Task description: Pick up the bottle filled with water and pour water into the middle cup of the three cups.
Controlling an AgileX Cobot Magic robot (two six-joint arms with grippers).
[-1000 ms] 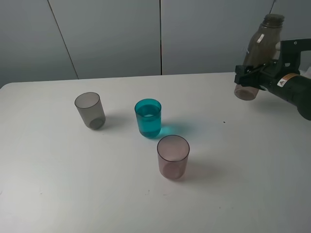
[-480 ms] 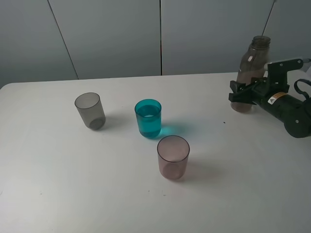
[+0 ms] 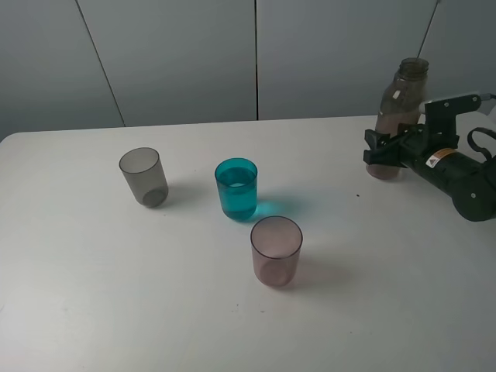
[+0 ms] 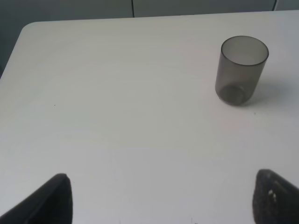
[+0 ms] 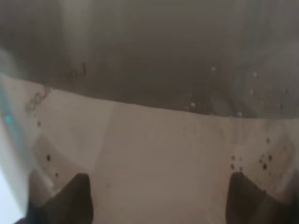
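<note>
pale grey wall panels at the back, plain white table (image 3: 93, 310) in front. three cups near the middle of it: smoky grey cup (image 3: 143, 177) toward the left, middle cup (image 3: 236, 190) in teal with water high up its wall, pinkish cup (image 3: 276, 249) nearer the front, all upright and apart from one another. bottle (image 3: 401, 105) upright at the far right, well apart from the cups, base on or just above the table, hard to tell which. right gripper (image 3: 381, 153) clamped round the lower body of the bottle, jaws closed on it. from the right wrist, nothing but brown plastic and a waterline across the view, dark fingertips (image 5: 70, 198) at either side. left gripper (image 4: 163, 200) spread wide, holding nothing, hovering over bare table with only the smoky grey cup in sight.

judging by the filled teal cup, pour probably done and set-down in hand. to do it well: lower straight, no tilt, until the base sits flat. check for rocking before letting go. open the jaws slowly and evenly so neither finger drags the bottle sideways. back away low and level, clear of the neck. tall, narrow and part-full, so likely easy to tip with a nudge.
</note>
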